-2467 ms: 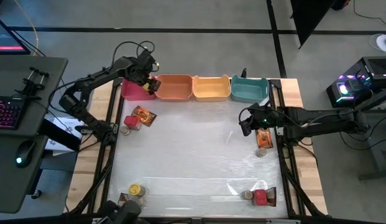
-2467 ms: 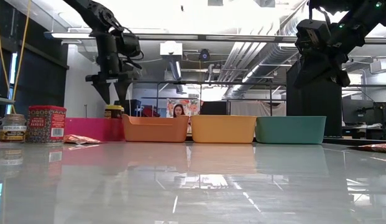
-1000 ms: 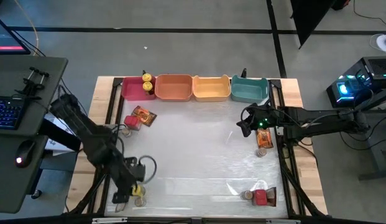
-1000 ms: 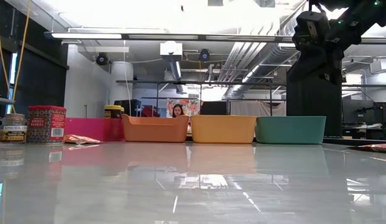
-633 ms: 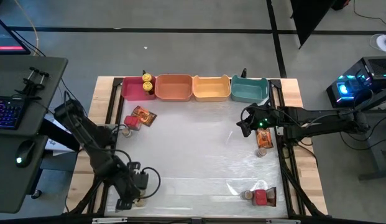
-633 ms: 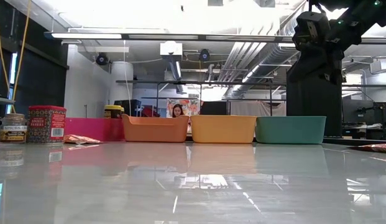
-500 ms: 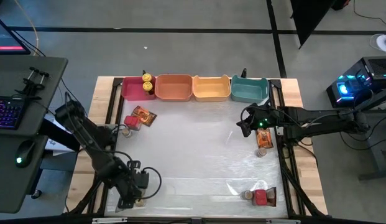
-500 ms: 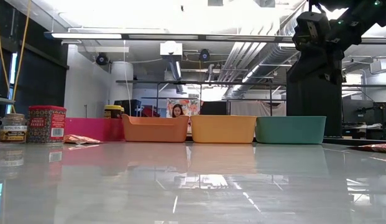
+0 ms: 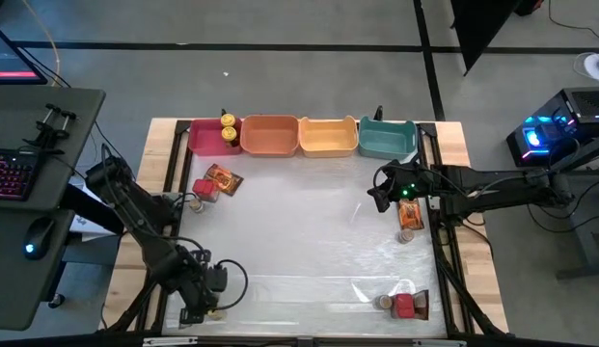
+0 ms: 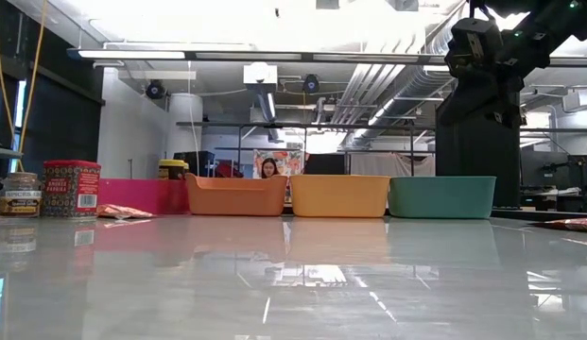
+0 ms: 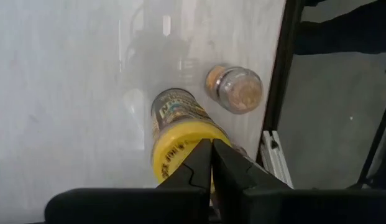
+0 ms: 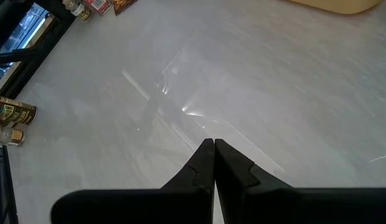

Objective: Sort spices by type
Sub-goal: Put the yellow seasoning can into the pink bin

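While the right gripper [image 9: 379, 196] hangs unmoved in the high view, fingers pressed together, the left gripper [image 9: 204, 306], which was spread a second ago, sits at the table's [image 9: 299, 231] near-left corner. Low view: the left arm has gone. Left wrist view: its fingers meet over the yellow-lidded jar [image 11: 179, 137], pinching nothing, beside a grey-brown-lidded jar [image 11: 235, 89].

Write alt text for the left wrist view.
The left tool is shut, its dark fingers meeting in front of a yellow-lidded spice jar on the white table; whether they grip the jar cannot be told. A brown-lidded little jar sits beside it, near the table's dark edge rail.
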